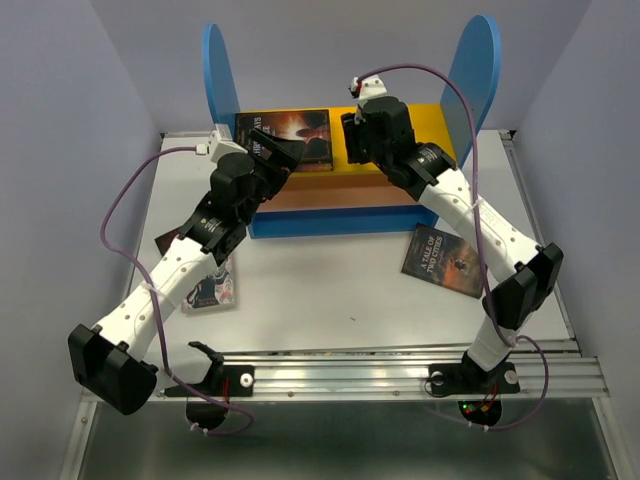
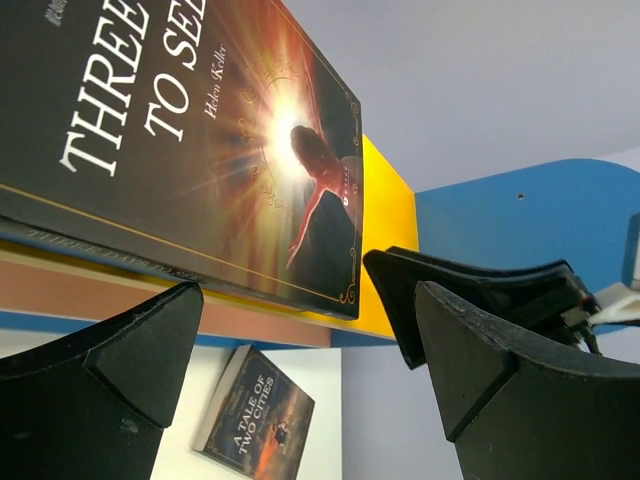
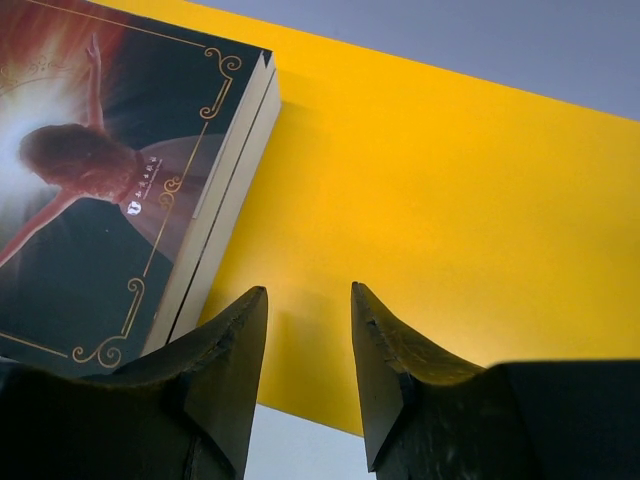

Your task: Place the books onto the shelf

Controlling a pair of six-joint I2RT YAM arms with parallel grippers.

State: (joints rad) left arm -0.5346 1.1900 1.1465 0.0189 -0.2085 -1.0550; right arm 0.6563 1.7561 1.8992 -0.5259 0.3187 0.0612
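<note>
The shelf (image 1: 345, 195) stands at the back, with blue side panels and a yellow top board (image 3: 450, 200). A dark book, "Three Days to See" (image 1: 290, 135) (image 2: 200, 140) (image 3: 100, 210), lies on the left half of that board, on top of a second book (image 2: 100, 250). "A Tale of Two Cities" (image 1: 443, 262) (image 2: 255, 412) lies flat on the table at the right. Another book (image 1: 212, 288) lies partly under my left arm. My left gripper (image 1: 285, 155) (image 2: 305, 300) is wide open at the stack's front edge. My right gripper (image 1: 355, 135) (image 3: 310, 295) hovers over bare yellow board beside the stack, open and holding nothing.
A dark book corner (image 1: 168, 240) pokes out from under the left forearm. The right gripper's finger (image 2: 480, 285) shows close beside my left one. Grey walls close in the table at both sides. A metal rail (image 1: 350, 365) runs along the near edge.
</note>
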